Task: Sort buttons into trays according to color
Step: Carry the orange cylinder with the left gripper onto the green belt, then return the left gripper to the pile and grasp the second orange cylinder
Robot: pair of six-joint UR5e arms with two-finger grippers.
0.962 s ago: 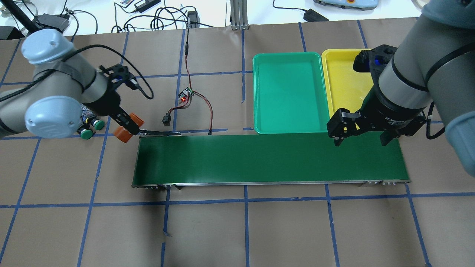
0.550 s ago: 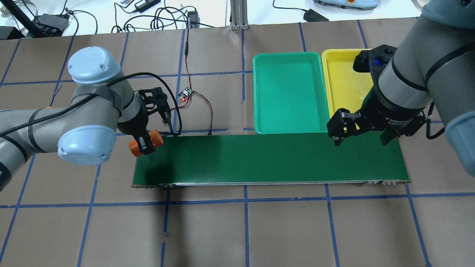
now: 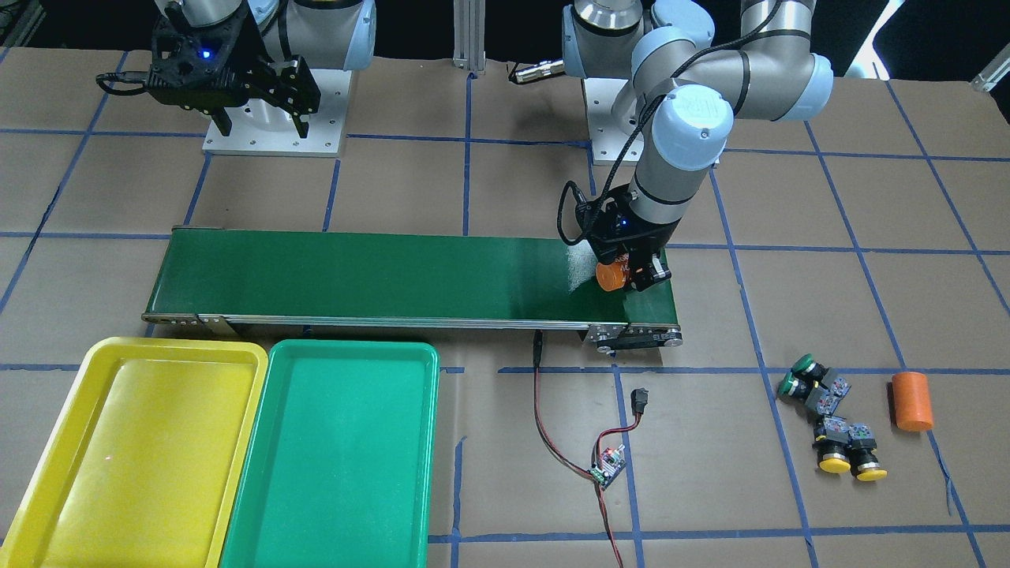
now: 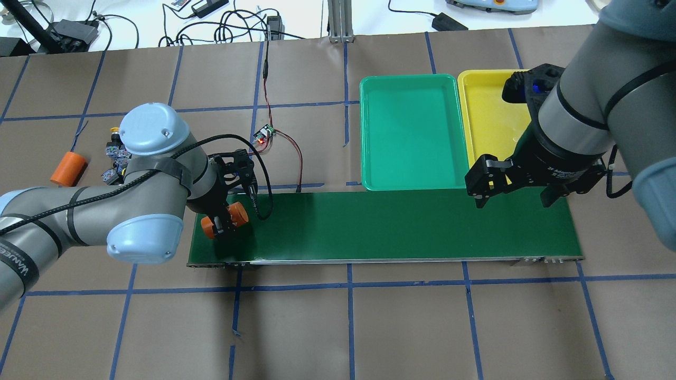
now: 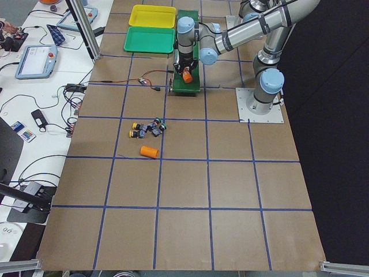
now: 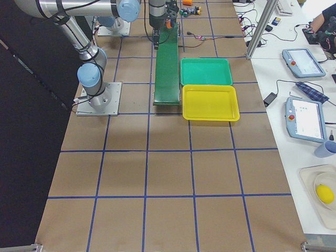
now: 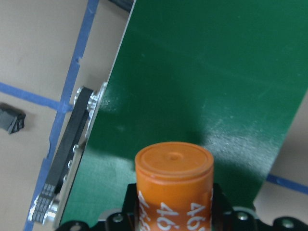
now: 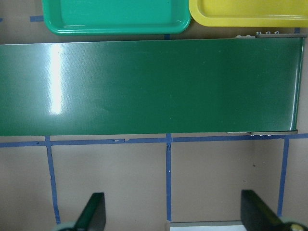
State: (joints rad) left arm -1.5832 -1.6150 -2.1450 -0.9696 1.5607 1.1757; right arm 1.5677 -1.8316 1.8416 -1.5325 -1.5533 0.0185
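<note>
Overhead exterior: left gripper (image 4: 226, 221) pinching orange cylinder (image 4: 239, 212) over conveyor belt (image 4: 396, 224) end | right gripper (image 4: 512, 202) fingers spread above far end | buttons (image 3: 828, 418) clustered on table (image 3: 473, 181), off belt | green tray (image 3: 347, 473), yellow tray (image 3: 126, 465) adjacent beside belt

You see few buttons (image 4: 115, 153) overhead: L arm covers most, well back from left gripper (image 4: 224, 220). Wrist cam crops its orange cylinder (image 7: 174, 187) at btm edge; print only partly legible.

left tool (image 3: 629, 278) gripping orange cylinder (image 3: 607, 277) over conveyor belt (image 3: 371, 272) | buttons (image 3: 828, 418) clustered on table (image 3: 505, 189)
</note>
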